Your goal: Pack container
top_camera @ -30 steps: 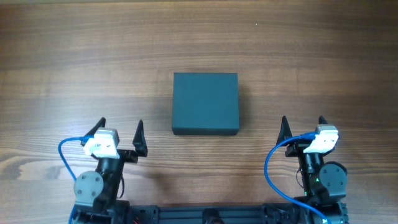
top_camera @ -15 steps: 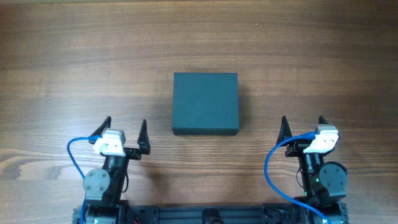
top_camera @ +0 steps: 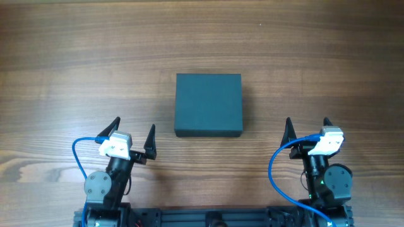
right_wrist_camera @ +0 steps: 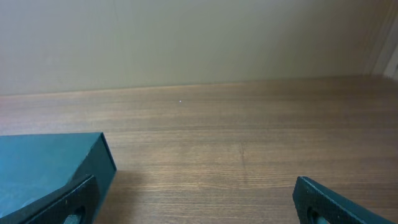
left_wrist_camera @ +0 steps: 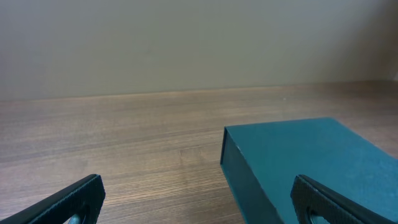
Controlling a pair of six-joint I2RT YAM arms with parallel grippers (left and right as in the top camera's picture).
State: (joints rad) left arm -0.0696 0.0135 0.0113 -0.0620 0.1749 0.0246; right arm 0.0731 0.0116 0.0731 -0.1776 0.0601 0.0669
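Container (top_camera: 208, 104): dark teal-grey box, flat on the wooden table (top_camera: 76, 57), in the middle of the overhead view, between the two arms and farther out than both.
Container shape: close to square from above, so no clear long axis; sides lined up square with the near table edge.
Container lid: top face flat and unbroken, apparently closed; hinge side and flap seam too faint to make out.
Left gripper (top_camera: 134, 124): fingers spread wide, holding nothing, low near the arm's base, angled slightly toward the box.
Right gripper (top_camera: 307, 121): fingers likewise spread, holding nothing, pointing straight ahead.
Direction from left gripper: box ahead and to the right; in the left wrist view, far left corner and left wall fill the lower right, partly behind the right-hand fingertip.
Direction from right gripper: box ahead and to the left; in the right wrist view, only the far right corner shows at the lower left edge.
Nearer arm: the left, judging from above; inner fingertip near the box's front left corner, right gripper well apart from the front right corner.
Contact: none; bare wood between each gripper and the box.
Likely next need: a short reach forward and inward from the left side to get at the lid.
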